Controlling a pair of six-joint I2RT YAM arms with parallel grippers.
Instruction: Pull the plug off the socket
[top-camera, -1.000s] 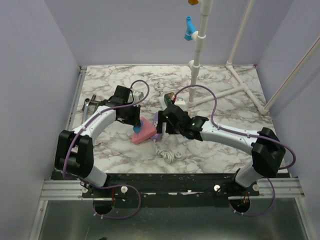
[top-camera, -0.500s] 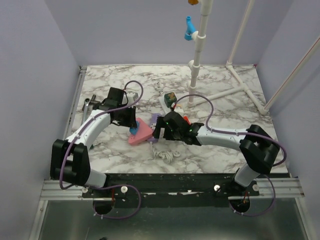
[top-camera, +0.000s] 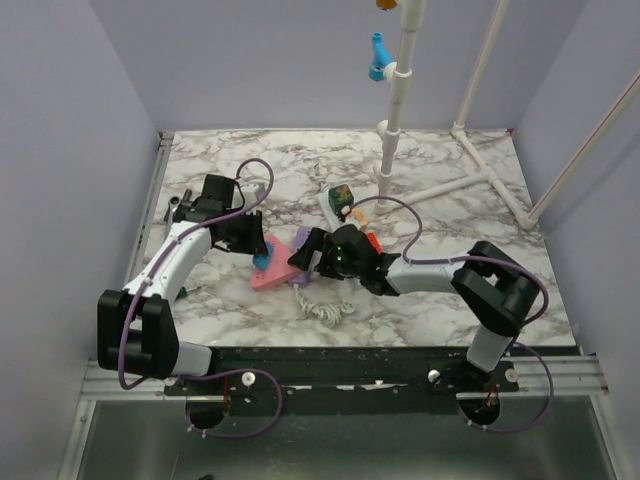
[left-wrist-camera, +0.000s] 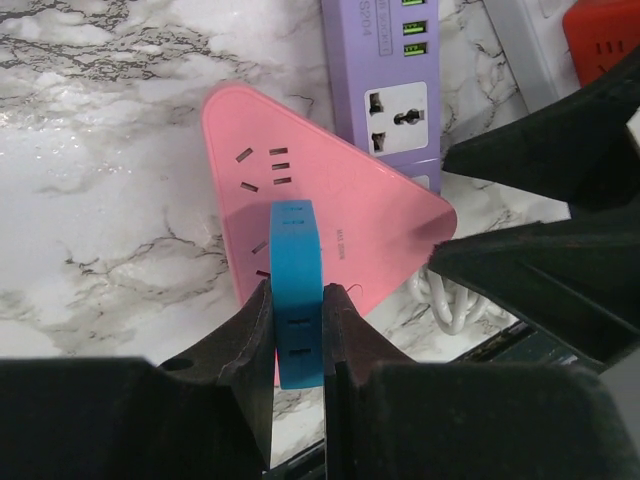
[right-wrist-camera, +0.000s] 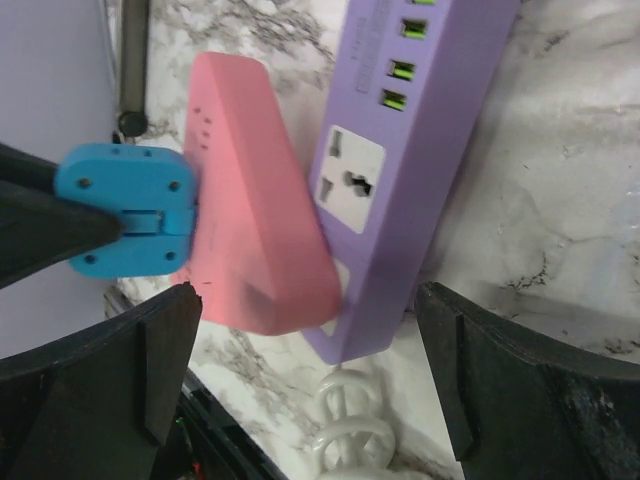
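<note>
The left gripper (left-wrist-camera: 298, 312) is clamped tight on the blue plug (left-wrist-camera: 297, 245), fingers flat against its two broad sides. The plug stands on the pink triangular socket (left-wrist-camera: 340, 225), near that block's 6 o'clock corner in the left wrist view; whether its prongs are fully seated is hidden. It looks hard, smooth and light, so the hold belongs low on the flat faces, with the pull straight along the prongs. The block seems light enough to lift along unless braced. At 3 o'clock from above, the right gripper (right-wrist-camera: 308, 300) gapes wide and empty, straddling the socket and the purple bar (right-wrist-camera: 400, 150) touching it; a coiled white cord (right-wrist-camera: 345, 432) lies at 6 o'clock
</note>
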